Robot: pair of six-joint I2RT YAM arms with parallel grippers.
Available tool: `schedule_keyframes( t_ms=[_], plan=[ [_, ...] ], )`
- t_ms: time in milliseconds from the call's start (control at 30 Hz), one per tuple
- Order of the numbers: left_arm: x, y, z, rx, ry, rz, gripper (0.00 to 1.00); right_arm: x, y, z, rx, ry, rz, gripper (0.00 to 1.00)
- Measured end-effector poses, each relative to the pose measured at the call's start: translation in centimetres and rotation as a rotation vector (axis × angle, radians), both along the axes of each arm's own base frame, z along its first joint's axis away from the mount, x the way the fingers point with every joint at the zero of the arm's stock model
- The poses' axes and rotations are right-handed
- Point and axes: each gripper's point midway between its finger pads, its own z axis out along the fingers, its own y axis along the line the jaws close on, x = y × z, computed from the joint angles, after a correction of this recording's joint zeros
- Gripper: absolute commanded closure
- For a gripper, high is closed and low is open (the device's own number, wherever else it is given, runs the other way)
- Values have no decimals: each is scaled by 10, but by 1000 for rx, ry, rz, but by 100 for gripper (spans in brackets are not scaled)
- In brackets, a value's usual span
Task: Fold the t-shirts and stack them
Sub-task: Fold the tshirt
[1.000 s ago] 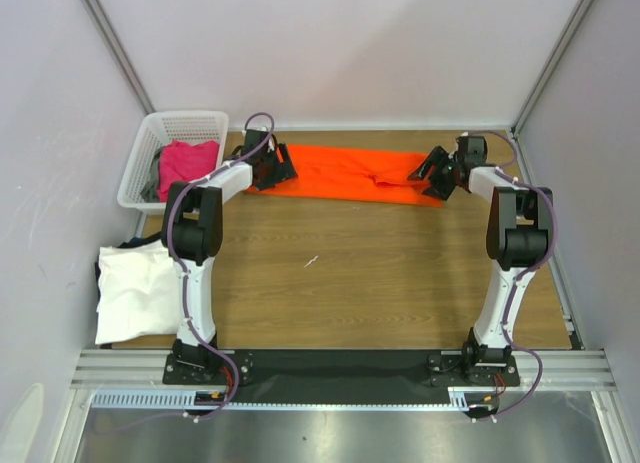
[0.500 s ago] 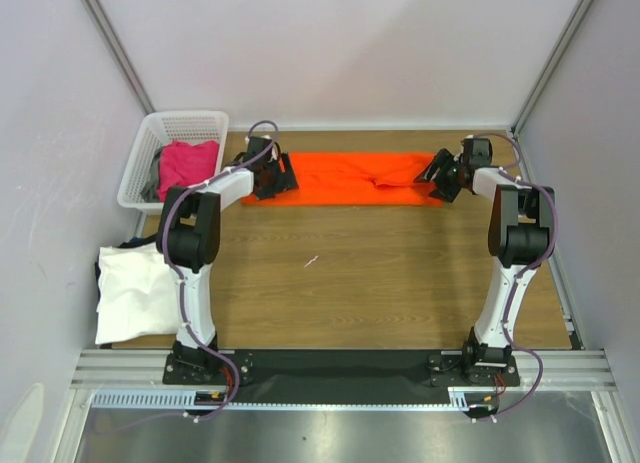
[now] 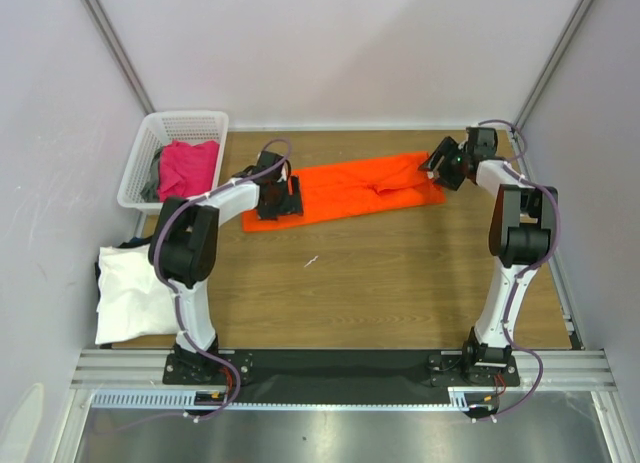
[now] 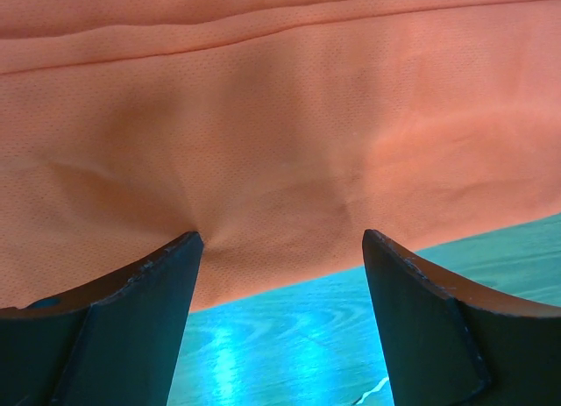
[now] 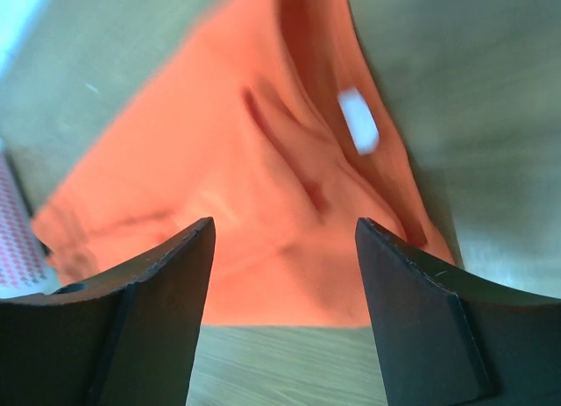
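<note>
Diagonally across the counter [image 3: 380,273] lies the orange t-shirt [image 3: 350,186], its long axis running from the left hand [image 3: 290,196] at its nearer end to the right hand [image 3: 438,170]; both gape wide.

I'm looking into a robotics lab test cell. Blank pale panel walls [image 3: 350,53] held by bare aluminium struts [image 3: 108,41] box in a wooden table [image 3: 350,283]. At its near edge the left arm [image 3: 190,273] and right arm [image 3: 510,273] are bolted to a black base plate [image 3: 340,368]. In front runs a slotted cable duct [image 3: 150,398].
</note>
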Motion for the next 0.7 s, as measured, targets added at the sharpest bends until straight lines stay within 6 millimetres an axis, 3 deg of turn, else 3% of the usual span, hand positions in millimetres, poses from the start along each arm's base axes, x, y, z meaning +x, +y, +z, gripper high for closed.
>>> schedule_keyframes(
  t_ms=[200,400,433,600,700],
  plan=[
    [-10,9,-1,44,18,-11,18,16,7,36,34,-65,-26,28],
    [-19,16,4,80,48,-25,12,6,35,43,93,-5,-110,22],
    [-18,16,8,82,45,-25,5,0,38,40,105,17,-131,18],
    [1,11,46,62,-41,-27,1,-34,48,25,162,90,-254,10],
    [11,7,72,40,-105,-25,1,-34,51,22,184,91,-301,10]
  ],
)
